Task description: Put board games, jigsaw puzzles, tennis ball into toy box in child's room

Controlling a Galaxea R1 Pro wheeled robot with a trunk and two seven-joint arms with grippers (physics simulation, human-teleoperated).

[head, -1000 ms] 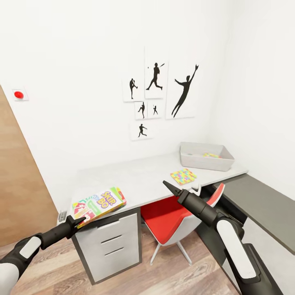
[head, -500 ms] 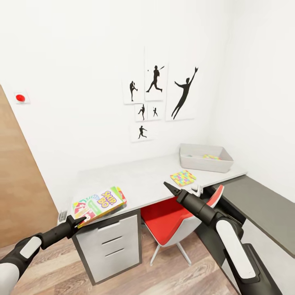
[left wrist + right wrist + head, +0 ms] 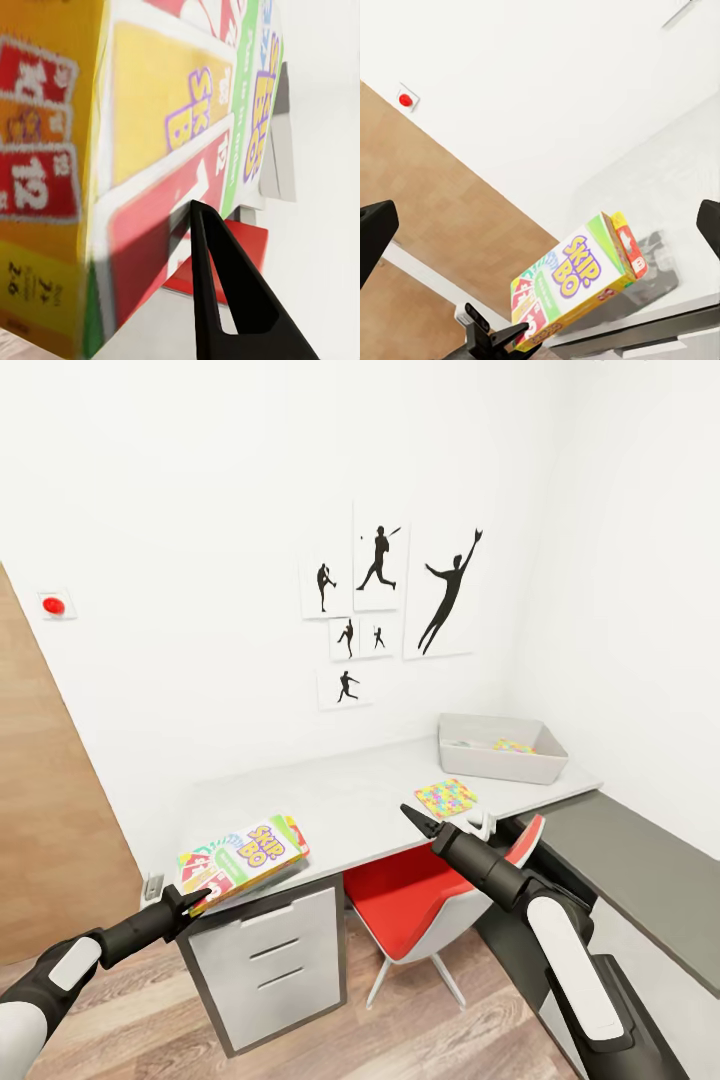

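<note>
Left end effector point(image 3: 197, 901) clamped on near corner of Skip-Bo game point(image 3: 243, 856): stiff, light; right end effector point(image 3: 412, 818) open, empty.

Toy box point(image 3: 500, 760) contents too small; chair point(image 3: 420, 900) half hidden under table point(image 3: 340, 800)

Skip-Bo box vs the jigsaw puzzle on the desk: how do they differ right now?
The Skip-Bo box is thick, tilted and shut in the left gripper at the table's near corner; the jigsaw puzzle is a thin square lying flat and untouched near the toy box. Both are multicoloured and outside that box.
</note>
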